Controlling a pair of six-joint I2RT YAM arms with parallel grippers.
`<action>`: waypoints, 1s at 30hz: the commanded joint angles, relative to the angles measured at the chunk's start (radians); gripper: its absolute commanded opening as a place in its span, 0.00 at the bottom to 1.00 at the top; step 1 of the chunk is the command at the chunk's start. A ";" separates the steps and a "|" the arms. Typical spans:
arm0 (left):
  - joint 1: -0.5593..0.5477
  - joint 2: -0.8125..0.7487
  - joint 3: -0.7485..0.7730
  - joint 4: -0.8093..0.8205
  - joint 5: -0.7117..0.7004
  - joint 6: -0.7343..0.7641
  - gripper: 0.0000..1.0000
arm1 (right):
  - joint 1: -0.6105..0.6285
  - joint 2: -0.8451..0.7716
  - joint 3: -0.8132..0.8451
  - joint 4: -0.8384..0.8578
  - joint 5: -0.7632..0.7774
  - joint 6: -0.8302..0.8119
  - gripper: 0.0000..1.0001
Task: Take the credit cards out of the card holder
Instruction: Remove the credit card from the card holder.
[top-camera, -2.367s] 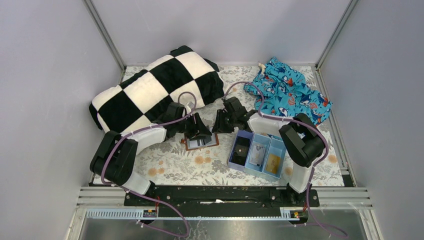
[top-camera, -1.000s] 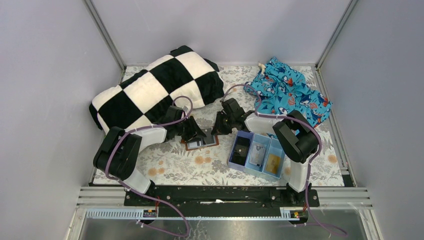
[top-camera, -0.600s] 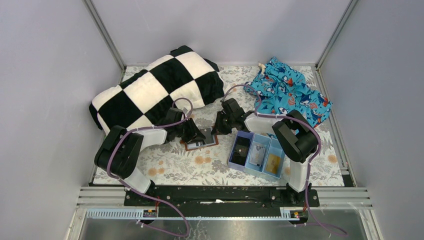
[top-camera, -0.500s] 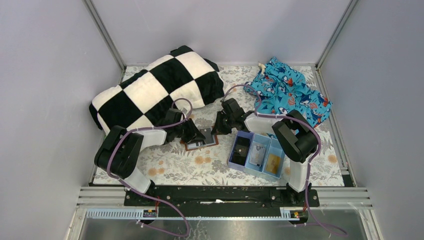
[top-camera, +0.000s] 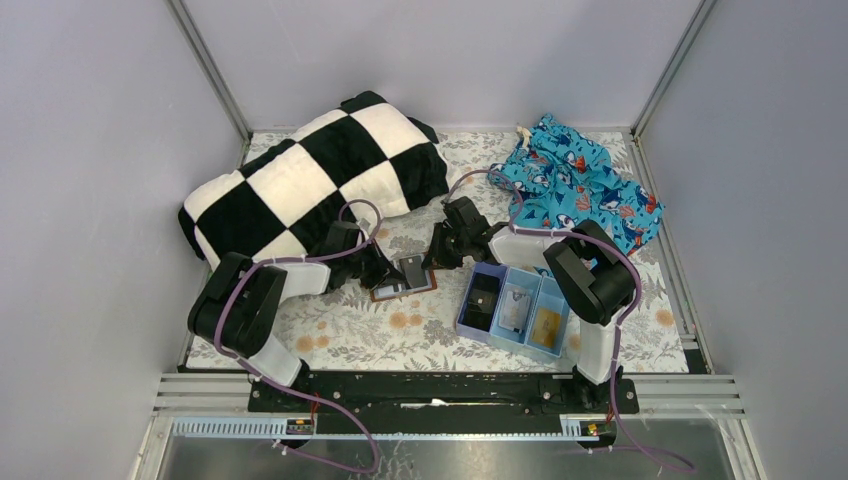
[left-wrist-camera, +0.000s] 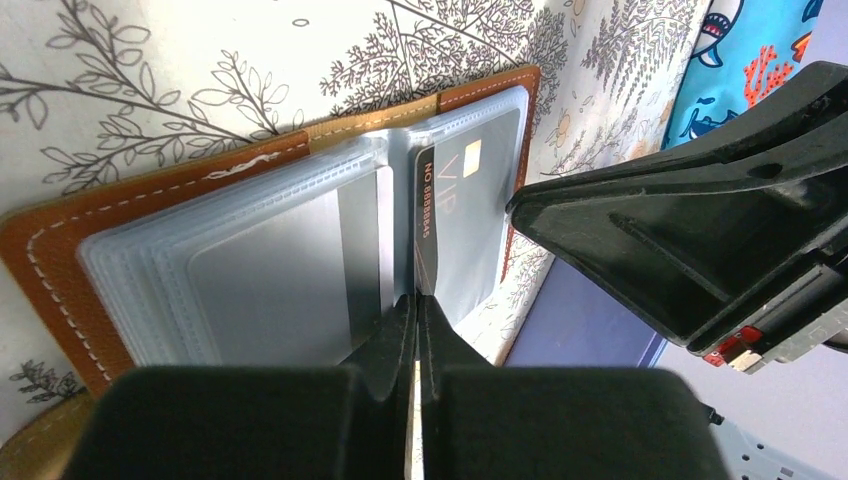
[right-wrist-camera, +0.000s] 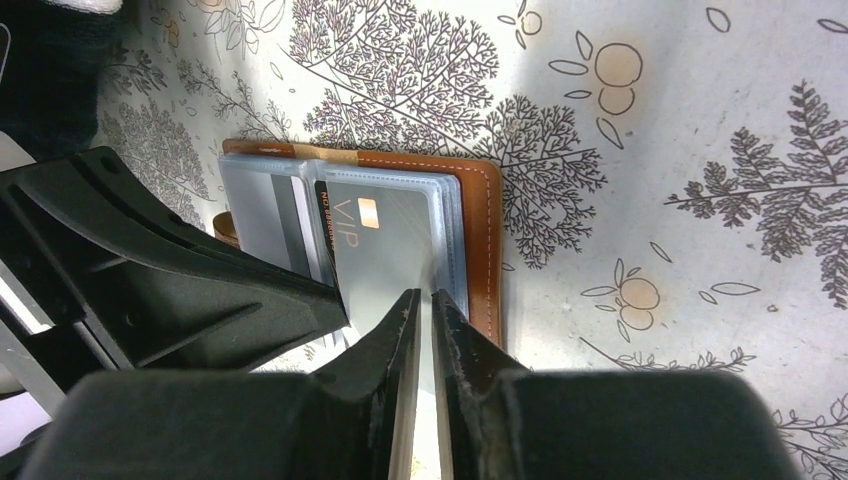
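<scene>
**Both grippers pinched at the open card holder**

The left gripper (left-wrist-camera: 415, 305) has its fingers pressed together on the near edge of a grey card (left-wrist-camera: 465, 230) marked VIP, which stands in the fold just ahead of the tips. Under it the brown card holder (left-wrist-camera: 60, 250) lies open, clear sleeves fanned to either side. The right gripper (right-wrist-camera: 422, 300) meets it from the opposite side, fingers nearly together on the pale edge of the holder's sleeves. Beside the right gripper, towards its base, a blue tray (top-camera: 470, 328) holds a black item (top-camera: 484, 300), a pale card (top-camera: 516, 306) and an orange-gold card (top-camera: 546, 324). A checked pillow (top-camera: 320, 175) lies beyond the left gripper.
</scene>
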 joint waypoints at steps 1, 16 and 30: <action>0.007 -0.034 -0.007 0.015 -0.014 0.007 0.00 | -0.001 0.037 -0.018 -0.009 0.005 0.001 0.16; 0.045 -0.126 -0.023 -0.073 0.011 0.051 0.00 | -0.007 0.040 -0.037 0.009 -0.020 0.014 0.16; 0.114 -0.229 -0.015 -0.249 0.004 0.171 0.00 | -0.008 0.015 -0.025 0.008 -0.066 -0.008 0.17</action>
